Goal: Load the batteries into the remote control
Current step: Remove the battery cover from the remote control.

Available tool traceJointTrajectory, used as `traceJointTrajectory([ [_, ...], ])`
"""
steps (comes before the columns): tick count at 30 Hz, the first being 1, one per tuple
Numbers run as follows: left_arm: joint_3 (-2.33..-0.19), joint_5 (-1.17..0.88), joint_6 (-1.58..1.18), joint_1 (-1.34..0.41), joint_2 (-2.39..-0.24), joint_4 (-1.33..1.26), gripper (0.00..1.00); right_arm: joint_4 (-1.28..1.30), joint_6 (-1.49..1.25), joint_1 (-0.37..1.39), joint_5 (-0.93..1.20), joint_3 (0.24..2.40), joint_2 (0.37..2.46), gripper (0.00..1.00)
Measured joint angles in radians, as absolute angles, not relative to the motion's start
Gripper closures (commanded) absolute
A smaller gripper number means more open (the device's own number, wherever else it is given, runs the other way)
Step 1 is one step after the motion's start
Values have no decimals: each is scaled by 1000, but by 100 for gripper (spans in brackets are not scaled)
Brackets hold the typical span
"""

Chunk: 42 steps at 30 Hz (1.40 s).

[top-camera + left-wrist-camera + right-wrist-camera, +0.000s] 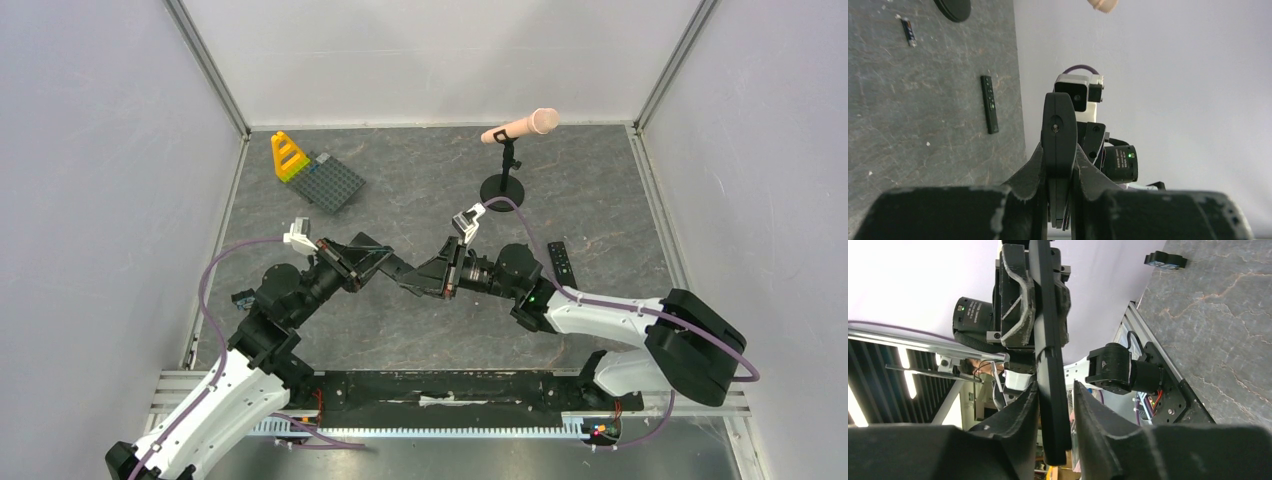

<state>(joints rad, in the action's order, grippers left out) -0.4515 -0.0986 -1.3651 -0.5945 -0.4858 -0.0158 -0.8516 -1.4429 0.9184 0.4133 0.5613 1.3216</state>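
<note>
Grey table [600, 200], remote control [1050, 390] — between left fingers [1029, 172], right fingers [1020, 415]

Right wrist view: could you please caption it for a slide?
The right fingers and left fingers grip the black remote.

Top camera high above slim black matt remote bar [407, 277] [1050, 390], facing down; wrist cameras close, sighting along it from opposite ends.

left arm [225, 390], right arm [600, 318]: white shells, black links | cables [204, 290]: purple loops | wrist cameras [298, 236]: white | right fingers [1015, 425]: black, edges scuffed grey | green LED [533, 296] on right motor
</note>
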Motion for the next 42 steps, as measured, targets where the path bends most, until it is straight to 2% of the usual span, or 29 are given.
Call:
traceJointTrajectory([
  [2, -451, -80, -1359, -588, -486, -14, 98, -844, -1452, 909, 414, 561, 1327, 55],
  [4, -452, -71, -1353, -584, -486, -14, 98, -834, -1457, 903, 415, 561, 1329, 52],
  [10, -453, -57, -1338, -584, -487, -13, 98, -815, -1458, 894, 419, 561, 1334, 52],
  [20, -463, -45, -1273, -584, -493, 25, 98, -784, -1475, 887, 421, 561, 1332, 69],
  [27, -492, -49, -1188, -584, -508, 55, 98, -768, -1506, 886, 428, 561, 1328, 78],
  [32, -503, -59, -1135, -585, -522, 52, 98, -767, -1516, 886, 430, 561, 1328, 63],
  [35, -513, -58, -1083, -584, -533, 52, 98, -760, -1520, 886, 429, 556, 1332, 57],
  [38, -514, -51, -1029, -580, -543, 56, 98, -747, -1523, 881, 428, 546, 1341, 55],
  [42, -514, -51, -999, -580, -550, 57, 98, -746, -1530, 879, 426, 543, 1361, 58],
])
